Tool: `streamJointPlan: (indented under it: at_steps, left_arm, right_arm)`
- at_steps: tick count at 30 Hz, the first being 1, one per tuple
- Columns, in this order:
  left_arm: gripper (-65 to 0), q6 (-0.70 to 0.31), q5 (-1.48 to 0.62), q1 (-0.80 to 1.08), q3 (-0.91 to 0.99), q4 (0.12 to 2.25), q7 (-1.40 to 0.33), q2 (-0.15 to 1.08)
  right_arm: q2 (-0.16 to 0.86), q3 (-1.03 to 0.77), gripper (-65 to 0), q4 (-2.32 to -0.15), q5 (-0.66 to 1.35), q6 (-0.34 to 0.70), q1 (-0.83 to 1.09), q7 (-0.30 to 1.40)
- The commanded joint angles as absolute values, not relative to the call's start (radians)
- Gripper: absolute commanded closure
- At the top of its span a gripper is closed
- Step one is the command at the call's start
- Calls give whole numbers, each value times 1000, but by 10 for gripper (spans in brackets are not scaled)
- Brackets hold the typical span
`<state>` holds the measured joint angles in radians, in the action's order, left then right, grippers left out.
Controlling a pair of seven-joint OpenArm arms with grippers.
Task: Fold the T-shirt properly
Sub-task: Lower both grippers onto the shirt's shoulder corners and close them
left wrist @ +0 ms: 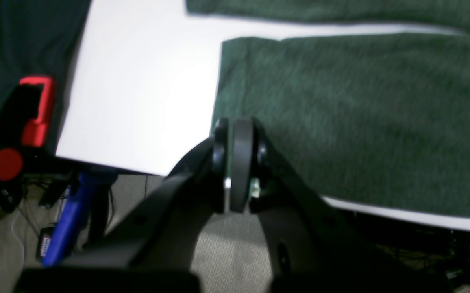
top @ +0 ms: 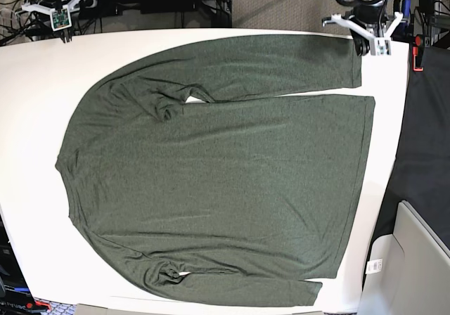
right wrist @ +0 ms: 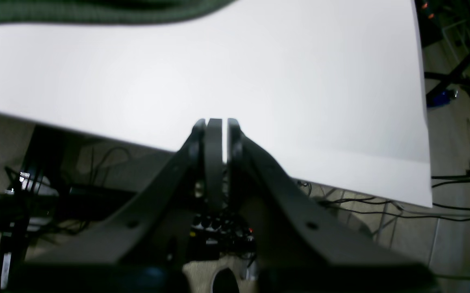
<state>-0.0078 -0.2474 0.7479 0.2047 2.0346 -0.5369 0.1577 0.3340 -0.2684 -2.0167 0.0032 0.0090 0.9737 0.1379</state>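
The T-shirt (top: 218, 167), dark olive-green with long sleeves, lies spread flat on the white table (top: 31, 90) and serves as the landmark for what follows. Its hem faces the base view's right, its neck the left. One sleeve (top: 267, 65) runs along the shirt's far side, toward the arms; the other sleeve (top: 239, 283) runs along the near side. A small pucker of fabric (top: 169, 107) sits where the far sleeve meets the body.

Left gripper (top: 371, 42): beyond the far right corner of the shirt, just past the cuff of the far sleeve, above the table's edge. In the left wrist view its fingertips (left wrist: 241, 162) are pressed together with nothing between them, hanging by the shirt's hem corner (left wrist: 225, 44); they do not touch the cloth.

Right gripper (top: 60, 16): beyond the far left of the shirt, well apart from the fabric, over the table's far edge. Its jaws are closed and empty; in the right wrist view only a strip of green cloth (right wrist: 96, 12) shows along the top.

A red clamp (left wrist: 35, 114) stands beside the table, beyond the shirt's hem end.
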Motion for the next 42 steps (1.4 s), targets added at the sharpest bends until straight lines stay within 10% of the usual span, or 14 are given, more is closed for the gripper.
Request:
streamJointPlan:
  at_steps: [1,11,19,42]
  left_arm:
    - [-28,-2,-242,739,206,2052,-564,160]
    - [-145,-2,-243,636,208,2054,-680,157]
    - [-318,-2,-243,599,214,2046,-680,157]
    - [-331,-4,-397,555,206,1837,-682,162]
  right_arm:
    - [343,-277,-3,-2037,2,-1,977,116]
    - [348,-277,-194,-2037,2,2,892,116]
    - [348,-277,-173,-2038,8,4,802,211]
    - [338,-277,-175,-2038,10,5,725,289]
